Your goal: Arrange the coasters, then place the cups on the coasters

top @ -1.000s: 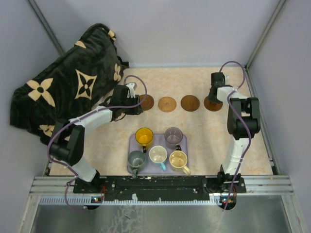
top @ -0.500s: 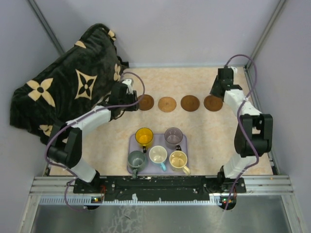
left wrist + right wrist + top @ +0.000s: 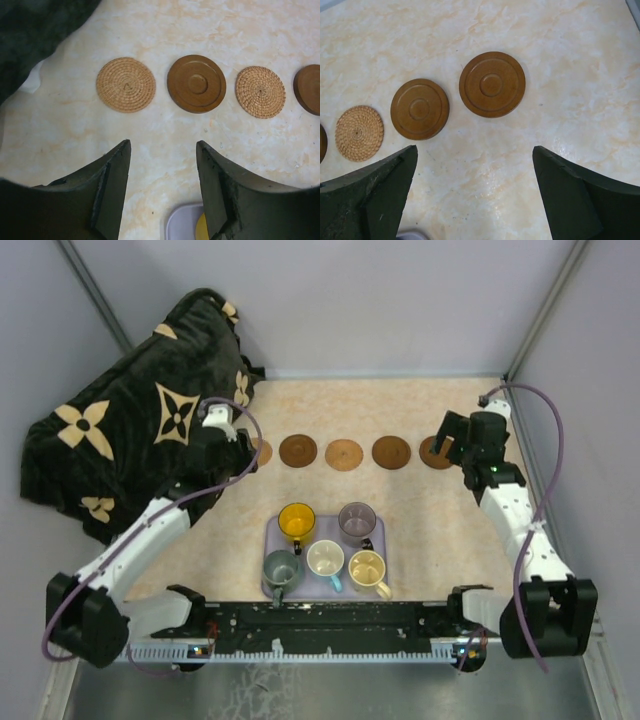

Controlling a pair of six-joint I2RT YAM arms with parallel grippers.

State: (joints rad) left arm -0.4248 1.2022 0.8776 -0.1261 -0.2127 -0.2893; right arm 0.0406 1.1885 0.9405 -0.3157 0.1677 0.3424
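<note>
Left gripper (image 3: 162,156): its jaws stood partly open and empty, hanging over bare table (image 3: 420,530) just short of the woven coaster (image 3: 126,84) at the left end of the row. I read that as a claw with nothing left to set down there.
Right gripper (image 3: 475,155): it was spread wide and gripped nothing, poised near the end brown coaster (image 3: 492,84), which lay flat and free.
Coasters: I saw five in one line across the far half of the table, running from the left woven, brown, woven, brown, brown. Each lay apart from its neighbour. I judged the gaps were there to give every mug and its handle room.
Cups: all five stood upright on the lavender tray (image 3: 322,528) at the near edge, none on a coaster. The yellow mug (image 3: 296,522) and purple-grey mug (image 3: 357,522) were behind. The grey-green mug (image 3: 281,568), white mug (image 3: 325,559) and cream mug (image 3: 367,568) were in front.
Stage: I judged the arranging looked finished and the cup placing not yet begun.
Next: an arm would have to reach back to the tray. The mugs were packed close, so I expected a pick might nudge a neighbour.
Blanket (image 3: 140,420): the dark patterned heap sat near the leftmost coaster, leaving little room on that side.
</note>
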